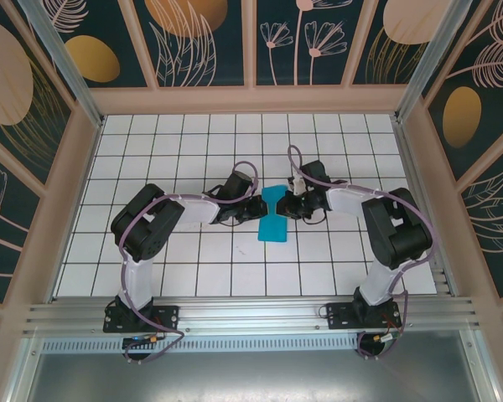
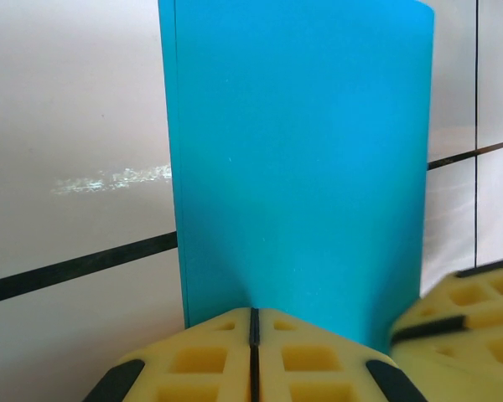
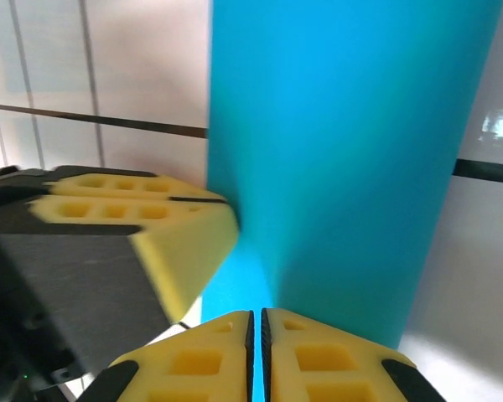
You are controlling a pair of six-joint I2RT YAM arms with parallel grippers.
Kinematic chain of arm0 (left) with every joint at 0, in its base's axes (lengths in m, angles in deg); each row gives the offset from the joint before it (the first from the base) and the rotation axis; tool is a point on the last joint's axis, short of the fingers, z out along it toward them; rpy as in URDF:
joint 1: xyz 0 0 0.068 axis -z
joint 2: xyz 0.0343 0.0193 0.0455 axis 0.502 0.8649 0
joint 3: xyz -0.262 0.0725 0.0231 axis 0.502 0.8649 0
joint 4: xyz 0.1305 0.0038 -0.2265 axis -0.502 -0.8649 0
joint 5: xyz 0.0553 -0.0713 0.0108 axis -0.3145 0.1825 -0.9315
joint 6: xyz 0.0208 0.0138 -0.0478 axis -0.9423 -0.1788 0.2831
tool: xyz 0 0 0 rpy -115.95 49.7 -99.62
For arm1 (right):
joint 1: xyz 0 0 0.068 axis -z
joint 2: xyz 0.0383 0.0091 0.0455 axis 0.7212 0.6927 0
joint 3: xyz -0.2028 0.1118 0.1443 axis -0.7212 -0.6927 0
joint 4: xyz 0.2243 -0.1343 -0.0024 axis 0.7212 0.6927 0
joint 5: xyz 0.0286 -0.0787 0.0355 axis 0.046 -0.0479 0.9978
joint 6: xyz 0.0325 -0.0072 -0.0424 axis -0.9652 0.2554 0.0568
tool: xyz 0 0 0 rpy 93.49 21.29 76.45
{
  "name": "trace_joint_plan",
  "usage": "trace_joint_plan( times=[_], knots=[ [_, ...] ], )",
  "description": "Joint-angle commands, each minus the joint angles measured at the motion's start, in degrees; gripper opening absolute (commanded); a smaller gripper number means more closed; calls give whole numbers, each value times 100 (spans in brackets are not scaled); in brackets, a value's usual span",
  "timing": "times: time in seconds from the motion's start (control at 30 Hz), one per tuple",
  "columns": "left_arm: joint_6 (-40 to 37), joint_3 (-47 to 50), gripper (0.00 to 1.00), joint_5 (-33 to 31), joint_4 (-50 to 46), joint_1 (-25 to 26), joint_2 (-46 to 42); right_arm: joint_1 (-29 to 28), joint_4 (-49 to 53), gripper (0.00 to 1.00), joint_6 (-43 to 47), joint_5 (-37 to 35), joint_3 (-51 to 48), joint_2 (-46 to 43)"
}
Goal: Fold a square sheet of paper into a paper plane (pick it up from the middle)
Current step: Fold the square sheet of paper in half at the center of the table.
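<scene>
The left gripper [image 2: 253, 331] presses on the blue sheet of paper [image 1: 274, 228] at its left edge. The right gripper [image 3: 256, 331] is slightly open at the right edge.

You see a white-tiled tabletop [image 1: 151, 251] with dark grid lines, floral wall panels [image 1: 201, 42] at its far side, and an aluminium rail [image 1: 251, 314] along the near edge.

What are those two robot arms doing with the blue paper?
They're folding it into a plane. The left fingers and the right fingers are both at the middle of the square sheet of paper, from opposite sides, at the centre of the tiled table. The grippers cover the sheet's edges at the middle. No plane shape yet.
</scene>
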Motion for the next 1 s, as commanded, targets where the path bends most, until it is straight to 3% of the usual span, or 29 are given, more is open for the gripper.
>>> trace_joint_plan(
  times=[0.0, 0.33, 0.53, 0.7, 0.97],
  knots=[
    [-153, 103, 11, -209, -685, 60, 446, 122, -229, 16, 35, 14, -220, 156],
    [-213, 76, 9, -208, -760, 62, 527, 357, -344, 19, 91, -70, -540, 395],
    [-222, 70, 9, -184, -752, 64, 502, 362, -296, 21, 122, 539, -414, -220],
    [-230, 67, 9, -147, -724, 68, 495, 281, -383, 17, 44, 991, -637, -583],
    [-248, 76, 9, -138, -716, 67, 499, 204, -692, 15, -31, 903, -1137, -115]
  ],
)
